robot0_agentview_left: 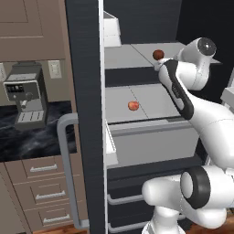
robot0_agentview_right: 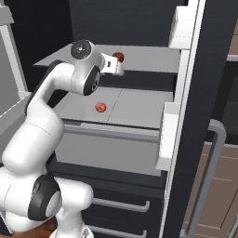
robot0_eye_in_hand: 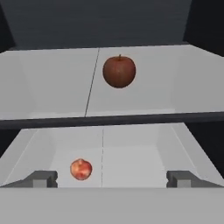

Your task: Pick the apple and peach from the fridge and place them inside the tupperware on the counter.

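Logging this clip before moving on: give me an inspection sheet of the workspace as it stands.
Surface: counter, black marbled, left of the fridge.
Job's things: fridge open; apple on the upper shelf; peach on the shelf below; both untouched.
Clutter: coffee machine on the counter.
Grippers: gripper open, facing the shelves, holding nothing.
Cables: nothing seen.
Surroundings: taupe drawers under the counter; wall outlet.

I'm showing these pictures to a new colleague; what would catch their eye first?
Probably the small dark red-brown apple on the open dark fridge's upper pale shelf, with the bright orange-red peach on the shelf below. Then the open gripper, facing both fruits but holding nothing.
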Tool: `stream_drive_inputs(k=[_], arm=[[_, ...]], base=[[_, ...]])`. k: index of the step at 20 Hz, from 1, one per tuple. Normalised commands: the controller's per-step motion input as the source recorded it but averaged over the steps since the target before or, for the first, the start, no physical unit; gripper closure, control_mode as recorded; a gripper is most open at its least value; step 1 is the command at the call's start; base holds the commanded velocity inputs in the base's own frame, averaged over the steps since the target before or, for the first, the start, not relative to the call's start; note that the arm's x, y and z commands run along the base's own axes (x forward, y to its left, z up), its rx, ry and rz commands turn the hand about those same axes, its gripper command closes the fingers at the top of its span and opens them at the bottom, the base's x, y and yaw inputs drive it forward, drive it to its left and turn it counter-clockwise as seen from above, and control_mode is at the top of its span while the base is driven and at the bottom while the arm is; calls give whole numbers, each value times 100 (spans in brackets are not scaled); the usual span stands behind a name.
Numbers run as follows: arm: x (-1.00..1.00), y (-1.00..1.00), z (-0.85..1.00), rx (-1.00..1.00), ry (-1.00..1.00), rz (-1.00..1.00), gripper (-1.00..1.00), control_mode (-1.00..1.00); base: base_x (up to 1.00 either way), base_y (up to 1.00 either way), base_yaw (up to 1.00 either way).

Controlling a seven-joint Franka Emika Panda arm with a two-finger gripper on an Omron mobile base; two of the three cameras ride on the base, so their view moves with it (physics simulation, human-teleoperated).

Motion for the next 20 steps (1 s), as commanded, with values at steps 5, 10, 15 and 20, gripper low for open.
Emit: stream_drive_inputs(k=[5,10,15,20], arm=[[35,-14,32,0,2,0,-100,-100],[41,-6,25,0,5,0,-100,-100],[52,0,0,0,0,0,-100,-100],[54,-7,-3,0,2,1,-100,-100]], base=[[0,0,0],[0,0,0],[0,0,0],[0,0,0]])
